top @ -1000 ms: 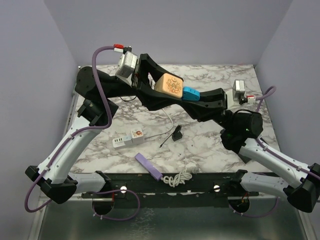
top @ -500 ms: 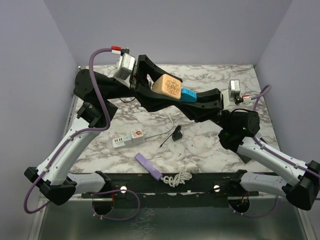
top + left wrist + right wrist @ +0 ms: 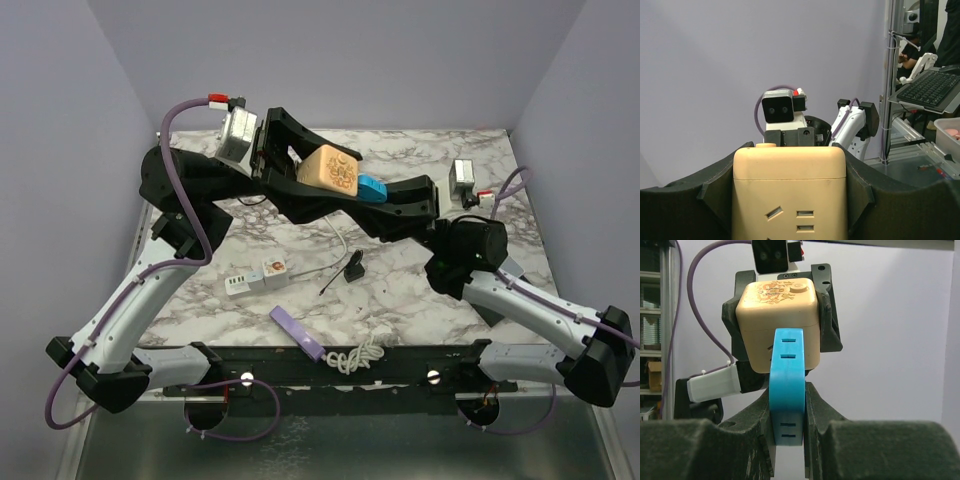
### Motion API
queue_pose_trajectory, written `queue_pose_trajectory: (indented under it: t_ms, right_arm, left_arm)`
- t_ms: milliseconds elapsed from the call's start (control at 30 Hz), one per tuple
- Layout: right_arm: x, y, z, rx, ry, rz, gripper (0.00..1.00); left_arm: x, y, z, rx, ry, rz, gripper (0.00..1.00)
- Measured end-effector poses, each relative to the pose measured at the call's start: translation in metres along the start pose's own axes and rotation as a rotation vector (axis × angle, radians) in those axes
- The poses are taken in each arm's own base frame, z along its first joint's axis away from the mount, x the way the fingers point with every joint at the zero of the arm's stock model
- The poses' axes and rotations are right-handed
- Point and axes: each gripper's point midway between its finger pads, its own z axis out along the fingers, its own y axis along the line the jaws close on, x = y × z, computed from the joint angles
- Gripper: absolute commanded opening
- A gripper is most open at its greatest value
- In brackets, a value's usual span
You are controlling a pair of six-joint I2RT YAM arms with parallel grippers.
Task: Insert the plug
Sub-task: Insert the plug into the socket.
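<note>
Above the marble surface [image 3: 420, 290], the left arm [image 3: 170, 250] and right arm [image 3: 520, 300] meet in mid-air, well clear of the clutter lying below. The left fingers [image 3: 715, 195] are clamped on the sides of a beige cube socket [image 3: 335, 172], its slotted face turned toward the other arm. The right fingers [image 3: 815, 425] pinch a blue plug [image 3: 374, 188] edge-on, its far end against that face. This looks like the insertion itself; whether the prongs have entered cannot be told. The next move calls for a straight push along the plug's axis, with the socket braced and both kept square.
</note>
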Motion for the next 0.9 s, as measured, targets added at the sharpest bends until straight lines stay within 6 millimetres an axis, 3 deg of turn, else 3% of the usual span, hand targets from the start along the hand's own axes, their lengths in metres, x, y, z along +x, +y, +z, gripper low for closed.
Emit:
queue_pose_trajectory:
  t_ms: [400,900]
  right_arm:
    - [-0.012,0.008,0.020,-0.071,-0.121,-0.050,0.01]
    - [-0.019,0.014,0.034,-0.091,-0.062,-0.061,0.01]
  left_arm:
    - [-0.021,-0.008,0.002,0.018,-0.047,0.030,0.00]
    - [-0.033,-0.016,0.002,0.032,-0.089,0.075,0.00]
